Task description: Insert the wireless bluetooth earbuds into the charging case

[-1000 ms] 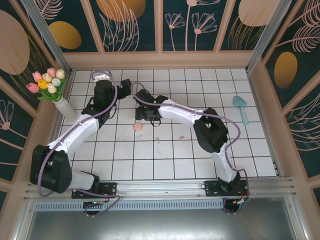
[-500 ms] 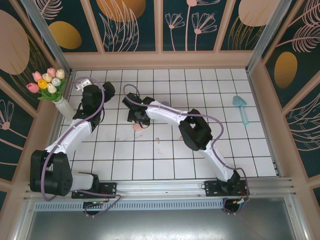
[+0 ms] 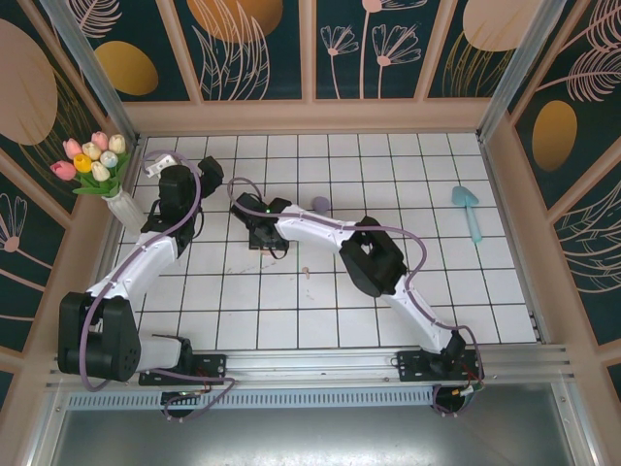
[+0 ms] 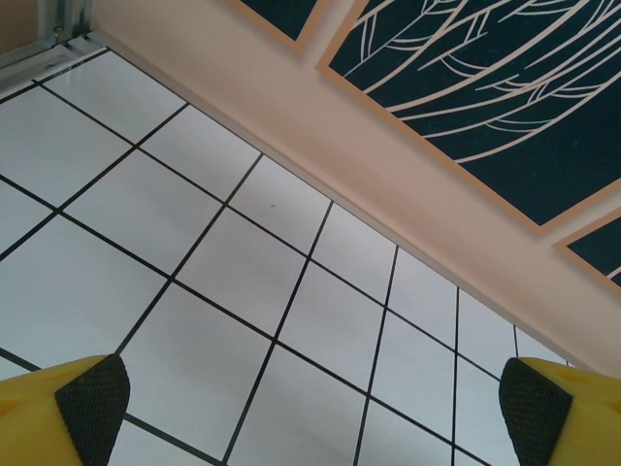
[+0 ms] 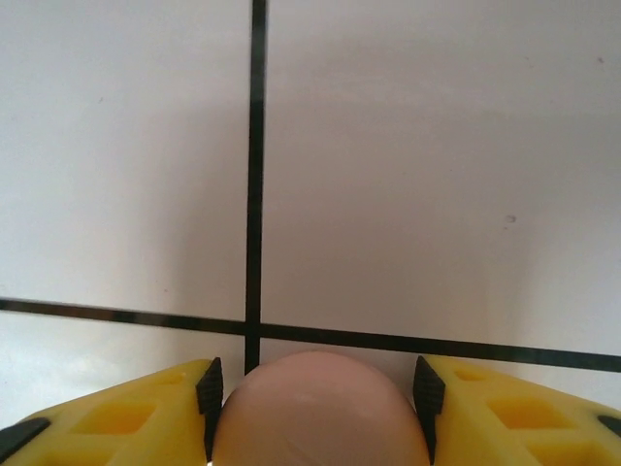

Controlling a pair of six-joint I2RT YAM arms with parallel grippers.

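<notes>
The pink charging case point(image 5: 318, 413) is a smooth rounded shell sitting between the yellow fingers of my right gripper point(image 5: 318, 393), and both black pads touch its sides. In the top view my right gripper point(image 3: 259, 235) reaches to the left-centre tiles and covers that case. A purple case point(image 3: 320, 204) lies on the tiles just behind the right forearm. One tiny pale pink earbud point(image 3: 306, 274) lies on the floor, nearer to me than the right forearm. My left gripper point(image 3: 211, 173) hovers wide open at the back left, with bare tiles between its fingertips point(image 4: 92, 398).
A white vase of tulips point(image 3: 105, 173) stands at the left wall, close to the left arm. A teal scoop-like tool point(image 3: 469, 210) lies at the far right. Peach wall panels point(image 4: 408, 165) enclose the tiled floor on three sides.
My right gripper slid left over the pink case and narrowed its jaws onto it, uncovering the purple case. The left arm drew back toward the left wall, still open.
</notes>
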